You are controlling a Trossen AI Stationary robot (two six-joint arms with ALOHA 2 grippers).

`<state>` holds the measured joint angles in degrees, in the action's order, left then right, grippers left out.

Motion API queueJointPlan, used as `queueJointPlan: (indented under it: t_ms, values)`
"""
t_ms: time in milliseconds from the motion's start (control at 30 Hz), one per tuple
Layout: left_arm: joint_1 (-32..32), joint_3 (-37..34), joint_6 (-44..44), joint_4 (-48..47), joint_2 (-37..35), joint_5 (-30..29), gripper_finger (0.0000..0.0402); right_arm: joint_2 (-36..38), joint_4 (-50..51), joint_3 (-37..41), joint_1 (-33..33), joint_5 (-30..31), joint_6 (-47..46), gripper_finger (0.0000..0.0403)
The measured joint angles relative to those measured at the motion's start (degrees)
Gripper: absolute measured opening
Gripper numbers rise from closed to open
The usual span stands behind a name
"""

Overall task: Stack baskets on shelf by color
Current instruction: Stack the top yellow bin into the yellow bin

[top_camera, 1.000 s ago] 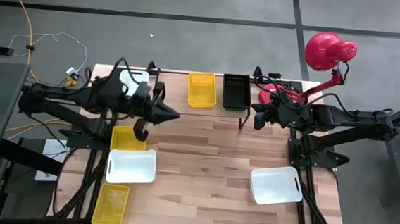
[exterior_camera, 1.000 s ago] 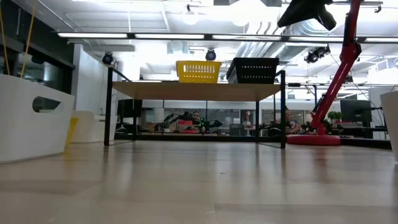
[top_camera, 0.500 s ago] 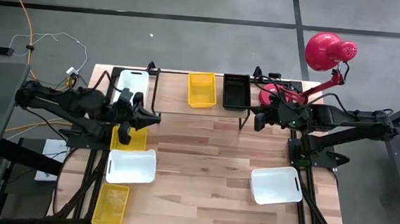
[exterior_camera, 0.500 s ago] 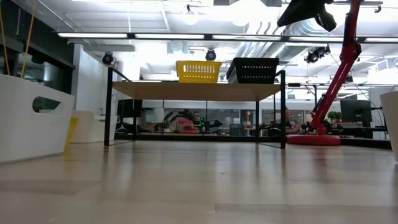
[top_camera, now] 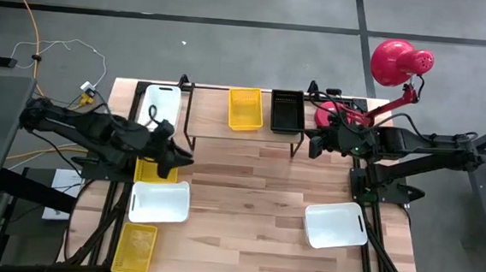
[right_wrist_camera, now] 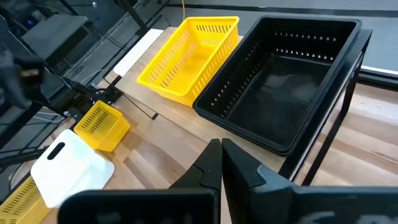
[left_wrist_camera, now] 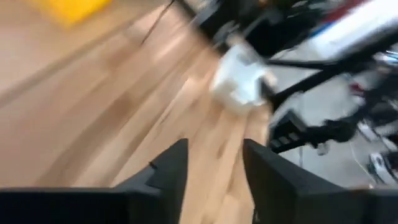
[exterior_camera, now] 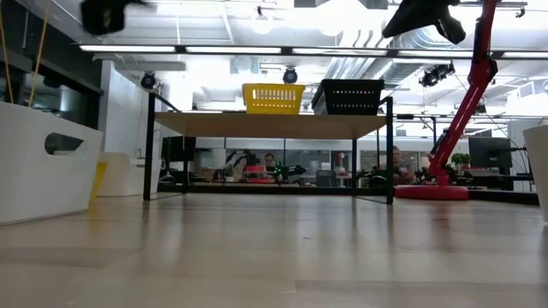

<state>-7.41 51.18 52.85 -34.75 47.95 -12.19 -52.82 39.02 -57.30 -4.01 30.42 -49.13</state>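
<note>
On the worktop (top_camera: 256, 188), our left hand (top_camera: 175, 157), fingers apart, hovers beside the shelf (top_camera: 244, 123); a careless swing could clip it.

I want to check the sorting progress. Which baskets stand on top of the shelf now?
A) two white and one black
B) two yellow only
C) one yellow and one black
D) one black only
C: on the shelf top stand a yellow basket and a black basket, side by side.
</note>
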Motion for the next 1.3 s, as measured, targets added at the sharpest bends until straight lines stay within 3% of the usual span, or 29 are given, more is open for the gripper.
queueJointPlan:
  t_ms: [167,333,533,767,1300]
  values:
    - [-0.2,0.0,9.57,-11.05,3.66,2.6,0.0204,-0.22,0.61,0.0,0.0,0.64,-0.28,0.0]
    - [-0.19,-0.02,21.58,-15.16,8.06,0.2,0.022,-0.94,1.02,-0.02,0.0,0.91,-0.36,0.0]
    - [-0.19,-0.01,31.63,-21.01,15.31,-5.12,0.022,-1.85,1.04,-0.02,0.0,0.89,-0.36,0.0]
    - [-0.12,-0.02,40.93,-32.06,21.1,-5.22,0.021,-2.61,1.01,-0.04,0.0,0.82,0.06,0.0]
    - [1.96,0.0,44.93,-29.43,32.42,-5.17,0.0157,-2.73,2.12,-0.04,0.0,0.86,0.27,0.0]
